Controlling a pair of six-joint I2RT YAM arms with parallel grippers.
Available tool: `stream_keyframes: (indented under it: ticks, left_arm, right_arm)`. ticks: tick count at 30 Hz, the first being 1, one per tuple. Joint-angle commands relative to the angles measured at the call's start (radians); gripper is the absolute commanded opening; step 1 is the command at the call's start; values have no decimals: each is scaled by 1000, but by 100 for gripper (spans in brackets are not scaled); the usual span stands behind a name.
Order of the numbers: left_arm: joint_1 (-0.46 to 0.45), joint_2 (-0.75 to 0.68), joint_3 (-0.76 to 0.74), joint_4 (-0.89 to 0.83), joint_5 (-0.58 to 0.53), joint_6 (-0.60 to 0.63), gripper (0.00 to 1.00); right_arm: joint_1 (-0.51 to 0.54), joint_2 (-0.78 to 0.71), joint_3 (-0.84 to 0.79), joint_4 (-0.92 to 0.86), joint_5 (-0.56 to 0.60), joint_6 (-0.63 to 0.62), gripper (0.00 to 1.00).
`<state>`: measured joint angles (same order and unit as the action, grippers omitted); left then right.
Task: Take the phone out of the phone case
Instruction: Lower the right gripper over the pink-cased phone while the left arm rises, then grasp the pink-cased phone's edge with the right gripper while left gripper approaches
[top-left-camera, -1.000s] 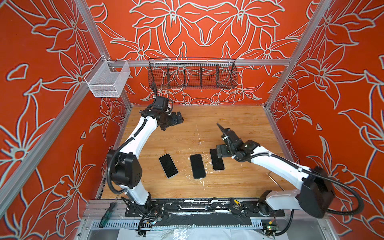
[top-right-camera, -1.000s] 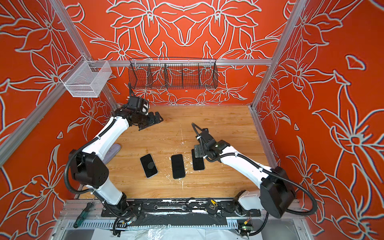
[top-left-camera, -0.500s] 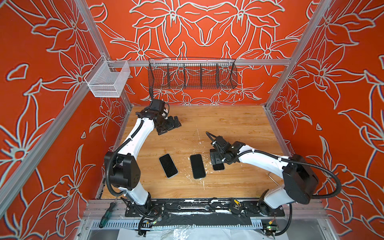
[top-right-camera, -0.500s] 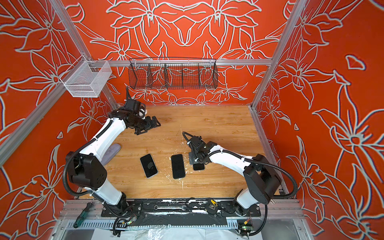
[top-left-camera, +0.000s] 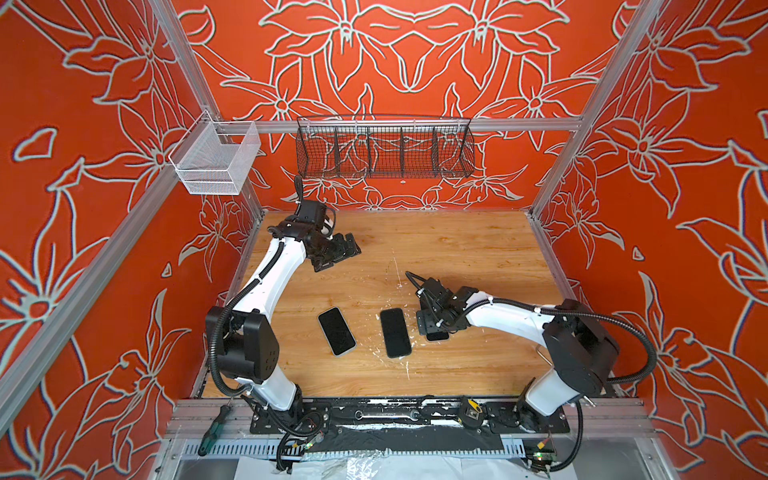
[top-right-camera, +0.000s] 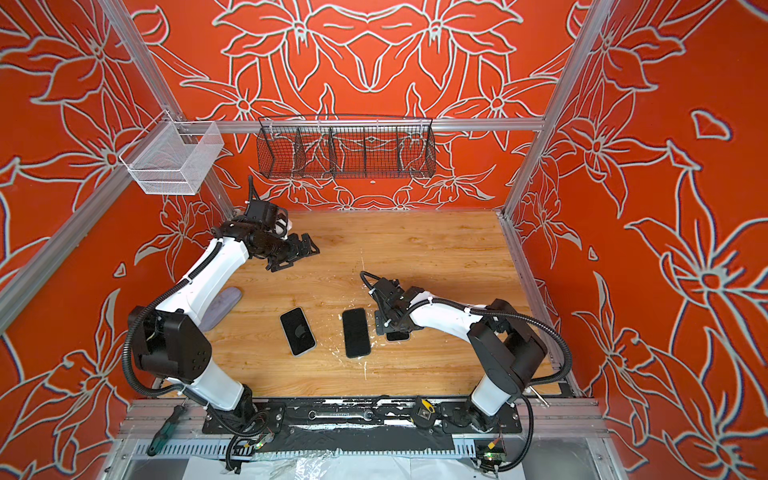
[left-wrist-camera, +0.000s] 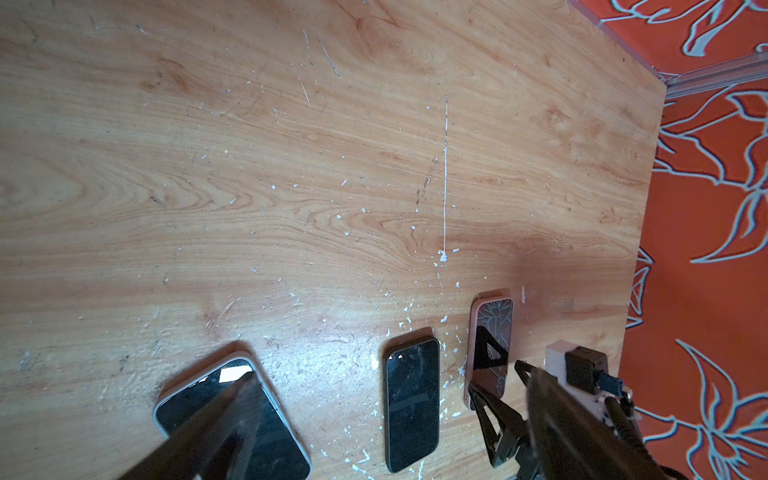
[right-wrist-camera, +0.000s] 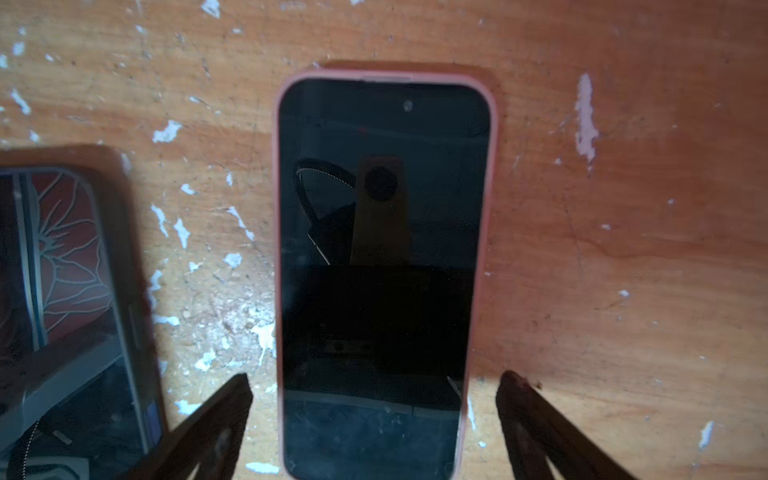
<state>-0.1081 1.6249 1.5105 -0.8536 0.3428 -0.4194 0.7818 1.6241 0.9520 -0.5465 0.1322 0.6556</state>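
Presently right fingers, apart, straddle one end of the pink-cased phone — long axis straight out between them — left fingers apart, well away.

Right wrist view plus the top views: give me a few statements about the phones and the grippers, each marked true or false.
1. The right gripper is open, with a finger on each side of the pink-cased phone. True.
2. The left gripper holds a phone. False: it is open and empty, away from the phones.
3. The light-cased phone, the dark-cased phone and the pink-cased phone lie screen-up on the wooden table. True.
4. The pink-cased phone is out of its case. False: the pink rim runs round its screen.
5. The pink-cased phone lies between the other two. False: the dark-cased phone does.
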Motion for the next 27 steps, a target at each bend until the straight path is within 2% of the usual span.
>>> stream_keyframes:
  ticks: [1,27]
  left_arm:
    - [12,-26,-11,-5,13,7,97]
    - [40,-11,-29,16,73,-7,97]
  right_arm:
    - [9,20,-24,11,5,26,94]
    - [5,106,-28,62,-29,47,81]
